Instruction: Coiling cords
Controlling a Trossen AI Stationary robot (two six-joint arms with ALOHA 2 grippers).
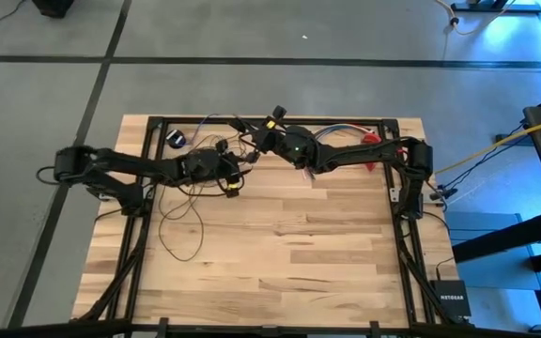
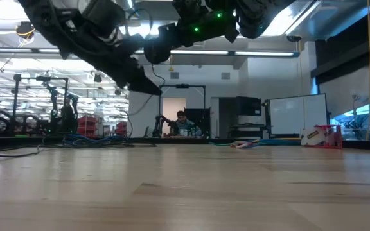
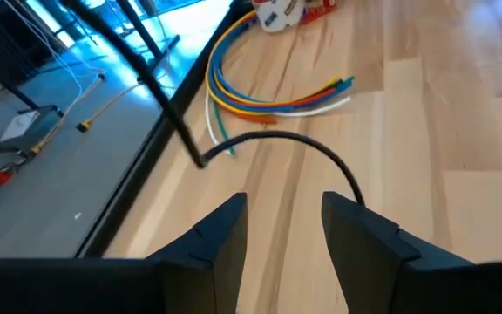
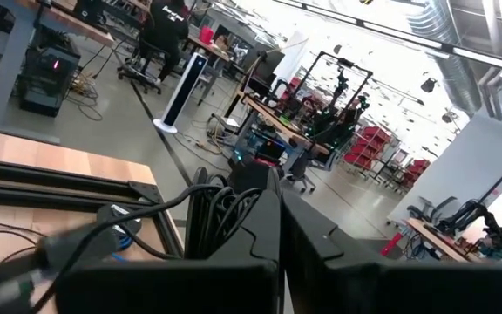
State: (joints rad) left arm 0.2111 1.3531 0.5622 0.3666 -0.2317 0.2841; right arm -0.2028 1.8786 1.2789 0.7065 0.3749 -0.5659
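The cords (image 1: 181, 218) are one thin dark wire. Its slack loops lie on the wood at the table's left, and its small round puck (image 1: 178, 139) rests near the far left corner. My right gripper (image 1: 257, 138) hovers above the far middle, shut on a bunch of cord strands (image 4: 220, 214). My left gripper (image 1: 237, 176) is open just near of it, above the wood. In the left wrist view a strand of the cord (image 3: 277, 137) arcs ahead of my left gripper (image 3: 284, 205) and ends behind one fingertip (image 3: 349, 209). My right gripper holds several strands of the cord, bunched together at its fingers (image 4: 234, 194). The fingers lie about level, pointing toward the table's far left. The bunch is lifted clear, and the remaining wire trails slack down to the table. My left gripper has nothing between its fingers; whether the strand at its fingertip touches it I cannot tell.
A short bundle of multicoloured wires (image 3: 268, 96) and a red-and-white tape dispenser (image 3: 286, 10) lie along the far right. A black frame rail (image 1: 346, 120) borders the far edge. The table's near half (image 1: 299, 268) is mostly bare wood. A yellow cable (image 1: 496, 150) runs beyond the right edge.
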